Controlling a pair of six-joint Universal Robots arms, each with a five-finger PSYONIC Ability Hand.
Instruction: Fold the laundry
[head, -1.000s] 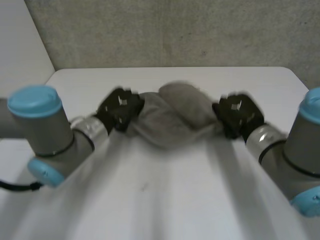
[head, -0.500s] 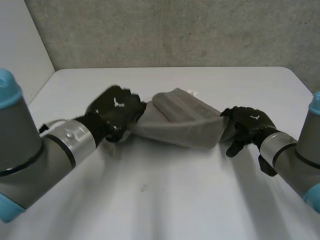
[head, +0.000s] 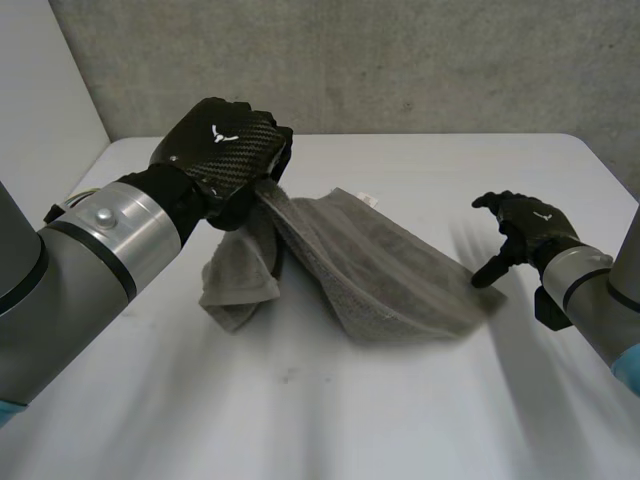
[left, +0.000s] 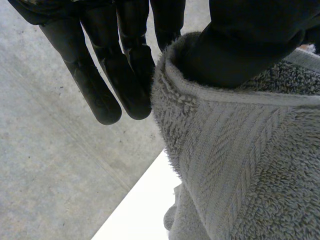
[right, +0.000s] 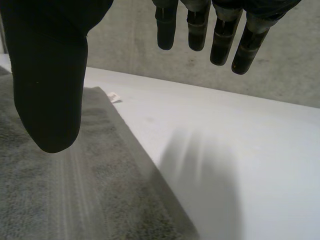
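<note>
Your left hand (head: 222, 150) clenches a lifted edge of the grey towel (head: 380, 270) over the white table (head: 330, 420); your right hand (head: 525, 228) hovers released at its right end.

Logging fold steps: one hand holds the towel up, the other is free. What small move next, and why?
Probably bring the right hand onto the low end of the towel and pinch it: that hand is open beside it, while the left hand pinches one edge aloft, so the towel sags.
</note>
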